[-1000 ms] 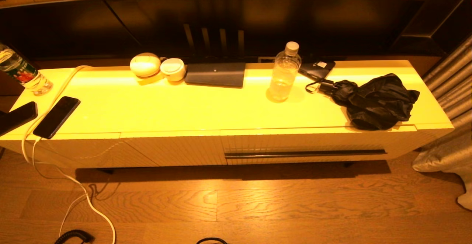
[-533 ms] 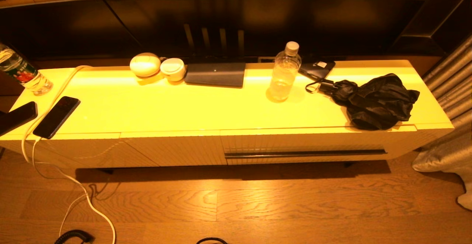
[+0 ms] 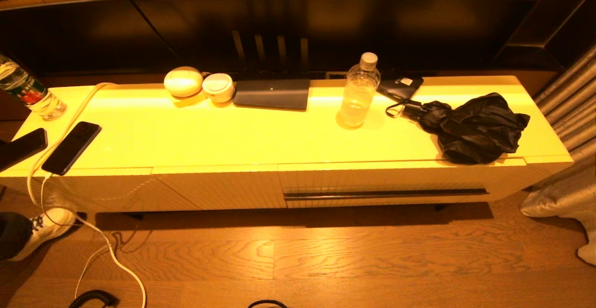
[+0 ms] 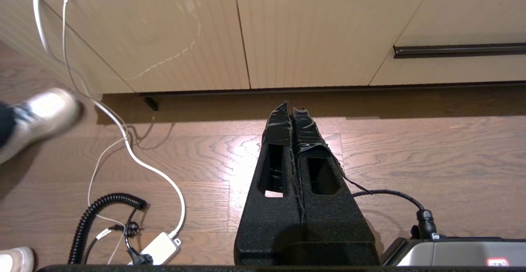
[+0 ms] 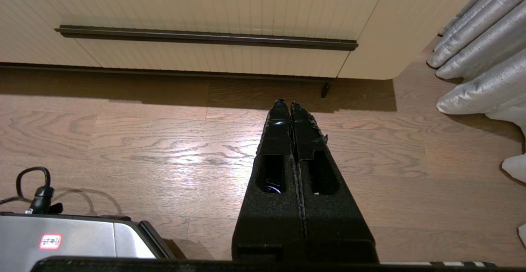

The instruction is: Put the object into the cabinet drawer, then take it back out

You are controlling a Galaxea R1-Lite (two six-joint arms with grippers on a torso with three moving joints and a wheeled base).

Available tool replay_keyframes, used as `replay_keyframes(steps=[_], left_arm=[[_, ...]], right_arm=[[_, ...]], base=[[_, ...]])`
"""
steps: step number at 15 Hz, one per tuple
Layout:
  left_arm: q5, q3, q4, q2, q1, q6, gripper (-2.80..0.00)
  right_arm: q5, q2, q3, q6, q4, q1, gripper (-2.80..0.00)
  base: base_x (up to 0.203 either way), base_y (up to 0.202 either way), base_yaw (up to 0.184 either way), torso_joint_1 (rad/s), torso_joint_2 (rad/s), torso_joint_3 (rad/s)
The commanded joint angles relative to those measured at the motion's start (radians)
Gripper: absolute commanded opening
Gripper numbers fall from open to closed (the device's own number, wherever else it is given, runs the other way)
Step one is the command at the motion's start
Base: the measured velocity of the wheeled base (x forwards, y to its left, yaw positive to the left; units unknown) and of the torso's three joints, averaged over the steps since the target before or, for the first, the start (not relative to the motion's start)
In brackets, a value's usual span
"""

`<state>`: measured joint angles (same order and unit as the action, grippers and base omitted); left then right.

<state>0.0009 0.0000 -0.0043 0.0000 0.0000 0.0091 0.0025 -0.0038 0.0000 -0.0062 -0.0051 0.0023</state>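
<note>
cabinet drawer (image 5: 213, 54) closed, right claw (image 5: 286, 104) low, well apart

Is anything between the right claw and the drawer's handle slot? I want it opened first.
Nothing visible does. The right claw, shut, hovers above bare wood floor facing the cabinet drawer, whose handle slot is unobstructed. The curtain hangs off to the side.

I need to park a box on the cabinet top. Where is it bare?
Bare: the wide middle stretch between the charging phone and the clear water bottle, in front of the dark flat case. Crowded: the right end, under the folded black umbrella.
</note>
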Motion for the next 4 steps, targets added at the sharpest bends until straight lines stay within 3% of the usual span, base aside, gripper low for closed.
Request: replay_keyframes(steps=[1, 4], left_arm=[[0.001, 0.003, 0.0, 0.0, 0.0, 0.0, -2.8], [0.001, 0.002, 0.0, 0.0, 0.0, 0.0, -2.8]], right_arm=[[0.001, 0.002, 0.0, -0.001, -0.001, 0.001, -2.8], [0.001, 0.002, 0.0, -0.001, -0.001, 0.001, -2.8]], base=[[0.0, 0.0, 0.0, 0.0, 0.0, 0.0], [0.0, 0.0, 0.0, 0.0, 0.0, 0.0]])
